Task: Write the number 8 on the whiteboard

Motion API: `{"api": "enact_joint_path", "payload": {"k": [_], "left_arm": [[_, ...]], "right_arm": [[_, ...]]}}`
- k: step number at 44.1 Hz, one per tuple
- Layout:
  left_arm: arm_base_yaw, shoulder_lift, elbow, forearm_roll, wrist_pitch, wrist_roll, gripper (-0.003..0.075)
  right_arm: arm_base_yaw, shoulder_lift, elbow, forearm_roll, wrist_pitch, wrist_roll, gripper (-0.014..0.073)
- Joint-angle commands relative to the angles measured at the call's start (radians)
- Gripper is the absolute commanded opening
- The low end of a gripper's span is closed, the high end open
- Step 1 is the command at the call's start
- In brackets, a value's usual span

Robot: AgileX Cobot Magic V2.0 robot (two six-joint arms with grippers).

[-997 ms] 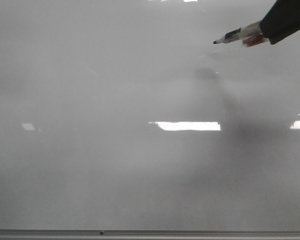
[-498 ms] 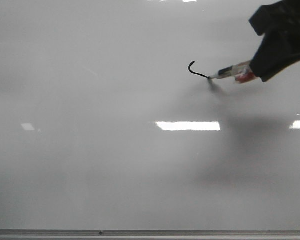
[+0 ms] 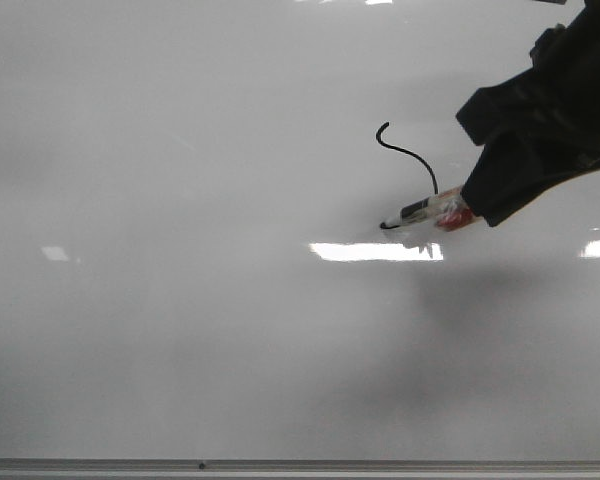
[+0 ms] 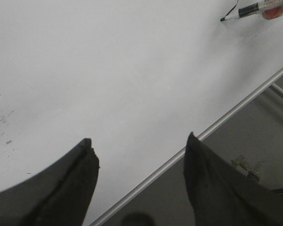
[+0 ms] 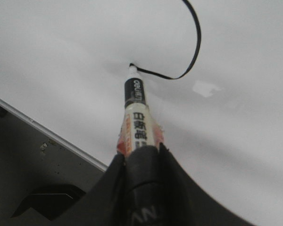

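On the glossy whiteboard (image 3: 180,330), your right gripper (image 3: 477,208) stayed clamped on the marker (image 3: 420,211), which extended the number 8 (image 3: 408,155) from a hook into a thin S-curve above the tip. Your left gripper (image 4: 139,162) hung open, empty.

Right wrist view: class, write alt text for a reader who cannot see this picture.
The right end effector grips a marker with its tip pressed on the whiteboard, at the end of a curved black stroke, the unfinished number 8. The board's metal frame edge runs past at one side.
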Motion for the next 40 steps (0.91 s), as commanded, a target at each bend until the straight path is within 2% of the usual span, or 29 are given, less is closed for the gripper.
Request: {"api": "enact_joint_path", "payload": {"k": [1, 19, 31, 35, 40], "left_arm": [[0.004, -0.011, -0.026, -0.020, -0.066, -0.009, 0.0400], [0.004, -0.011, -0.026, -0.020, -0.064, -0.009, 0.0400], [0.004, -0.011, -0.026, -0.020, -0.064, -0.007, 0.0400], [-0.016, -0.011, -0.026, -0.037, -0.061, 0.047, 0.0400], [-0.074, 0.015, -0.028, -0.165, -0.059, 0.223, 0.0400]], "right_arm": [[-0.041, -0.040, -0.060, 0.004, -0.096, -0.001, -0.0107], [-0.055, -0.073, -0.159, -0.014, -0.092, -0.002, -0.0107], [-0.013, -0.108, -0.157, -0.014, -0.028, -0.033, -0.0107], [0.025, -0.196, -0.157, -0.014, 0.051, -0.073, -0.0107], [0.084, -0.279, -0.157, -0.014, 0.256, -0.184, -0.0107]]}}
